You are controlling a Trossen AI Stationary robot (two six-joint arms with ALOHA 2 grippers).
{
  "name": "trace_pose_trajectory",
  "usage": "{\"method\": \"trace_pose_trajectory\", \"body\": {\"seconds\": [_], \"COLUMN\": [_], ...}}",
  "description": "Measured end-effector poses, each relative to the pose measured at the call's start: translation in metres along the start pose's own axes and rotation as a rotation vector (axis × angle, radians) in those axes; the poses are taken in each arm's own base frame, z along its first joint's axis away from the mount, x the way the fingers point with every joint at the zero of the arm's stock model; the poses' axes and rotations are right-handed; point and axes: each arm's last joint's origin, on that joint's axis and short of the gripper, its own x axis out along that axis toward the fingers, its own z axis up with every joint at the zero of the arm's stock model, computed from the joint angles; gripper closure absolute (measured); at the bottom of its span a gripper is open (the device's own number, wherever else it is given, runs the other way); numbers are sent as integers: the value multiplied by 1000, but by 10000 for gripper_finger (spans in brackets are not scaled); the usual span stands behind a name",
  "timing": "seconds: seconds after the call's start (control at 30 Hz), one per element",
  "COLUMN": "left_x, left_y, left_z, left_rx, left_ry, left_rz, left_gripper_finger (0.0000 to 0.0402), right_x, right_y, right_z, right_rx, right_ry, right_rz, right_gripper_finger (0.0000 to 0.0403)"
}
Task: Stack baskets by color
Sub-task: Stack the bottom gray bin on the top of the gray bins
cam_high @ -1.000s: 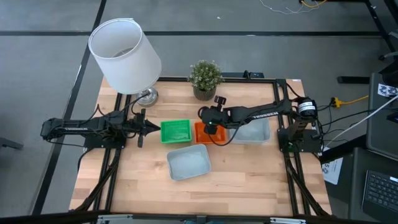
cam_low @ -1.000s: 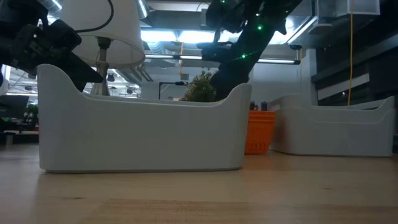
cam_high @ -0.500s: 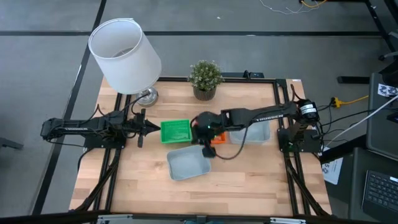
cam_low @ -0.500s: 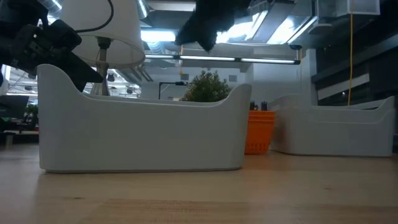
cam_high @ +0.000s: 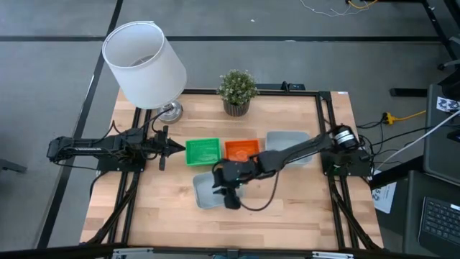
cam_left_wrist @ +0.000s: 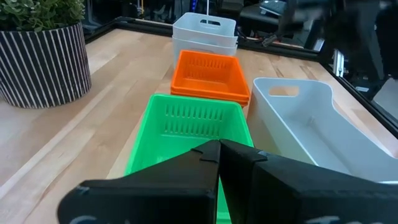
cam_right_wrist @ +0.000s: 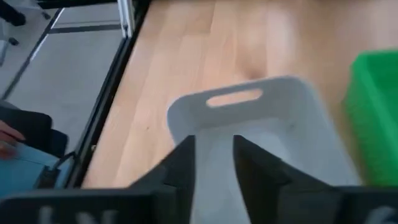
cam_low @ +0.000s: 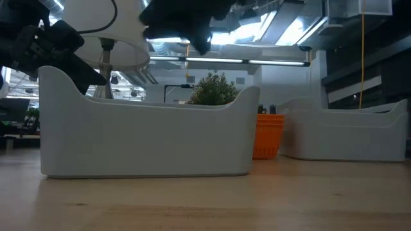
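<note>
The near edge of the bench (cam_high: 287,216) is left bare; the middle is blocked by the green basket (cam_high: 203,152), orange basket (cam_high: 241,150) and near grey basket (cam_high: 205,191)

Pale wood-grain desk (cam_high: 287,208) under me, smooth matt grey plastic basket (cam_right_wrist: 261,118), glossy slotted green basket (cam_left_wrist: 186,134), my matt black gripper (cam_right_wrist: 214,163)
</note>
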Motion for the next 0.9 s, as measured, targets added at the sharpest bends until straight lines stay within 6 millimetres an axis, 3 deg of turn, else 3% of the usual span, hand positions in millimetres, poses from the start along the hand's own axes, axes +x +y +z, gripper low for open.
{"method": "trace_pose_trajectory", "body": {"seconds": [0.17, 0.33, 0.77, 0.83, 0.9], "left_x": [0, 0, 0, 0, 0], "left_y": [0, 0, 0, 0, 0], "left_z": [0, 0, 0, 0, 0], "left_rx": [0, 0, 0, 0, 0], "left_ry": [-1, -1, -1, -2, -2], "left_rz": [0, 1, 1, 1, 1], "left_gripper_finger": [401, 401, 401, 401, 401], "right_x": [23, 41, 73, 74, 73], "right_y": [4, 5, 15, 16, 19], "right_z": [-4, -24, -68, -68, -68], "right_rx": [29, -37, -65, -22, -14], "right_ry": [85, 194, 373, 365, 360], "right_rz": [104, 84, 1, -21, -30], "right_gripper_finger": [228, 212, 239, 264, 317]}}
